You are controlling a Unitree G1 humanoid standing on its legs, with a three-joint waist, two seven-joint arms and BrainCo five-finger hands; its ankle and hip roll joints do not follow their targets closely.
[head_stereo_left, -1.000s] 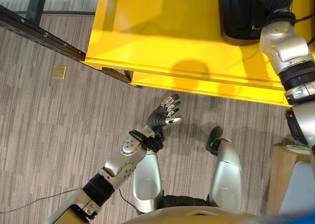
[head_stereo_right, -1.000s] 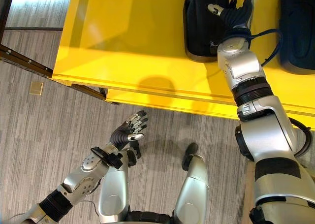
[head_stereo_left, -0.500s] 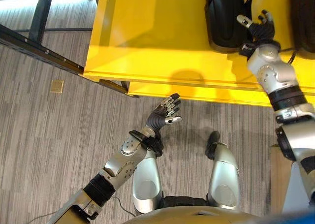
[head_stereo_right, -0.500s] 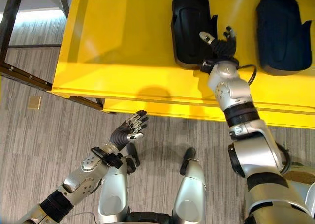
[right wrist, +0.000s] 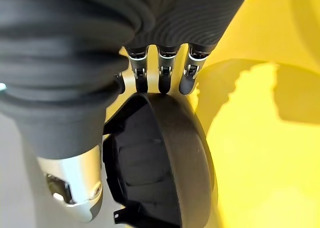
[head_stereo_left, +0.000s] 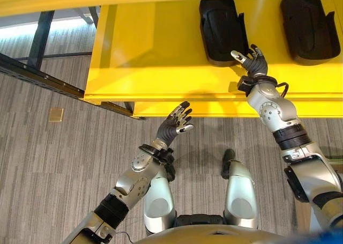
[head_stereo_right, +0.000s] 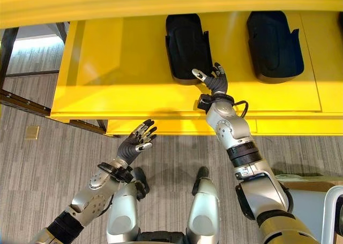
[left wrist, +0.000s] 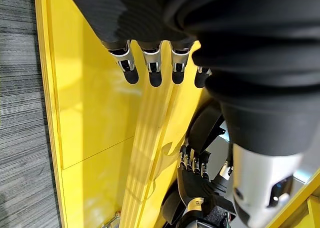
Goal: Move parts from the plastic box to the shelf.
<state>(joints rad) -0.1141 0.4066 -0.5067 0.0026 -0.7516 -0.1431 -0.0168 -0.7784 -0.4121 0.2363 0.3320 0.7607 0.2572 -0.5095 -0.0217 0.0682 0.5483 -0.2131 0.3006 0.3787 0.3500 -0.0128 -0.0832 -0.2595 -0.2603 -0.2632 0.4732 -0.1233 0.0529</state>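
- two black moulded parts lying on the yellow shelf (head_stereo_right: 107,67), side by side and well apart: nearer part (head_stereo_right: 186,45) by the right hand, second part (head_stereo_right: 272,44) further toward the robot's right.
- both parts open-side up, hollow and dark inside, long axis running away from the shelf's front edge.
- right hand (head_stereo_right: 214,82) raised at the near end of the nearer part, fingers straight and spread, holding nothing; cannot tell from the eye views whether the fingertips touch it.
- right wrist view: straight fingertips (right wrist: 163,82) just at the rounded rim of that part (right wrist: 160,158), not curled round it.
- left hand (head_stereo_left: 174,126) held up over the grey carpet floor (head_stereo_left: 48,158), just short of the shelf's front edge, fingers straight and relaxed, palm empty.
- one small tan square (head_stereo_left: 55,114) flat on the carpet, well to the left.
- dark metal frame (head_stereo_left: 37,75) crossing the floor beside the shelf's left end.
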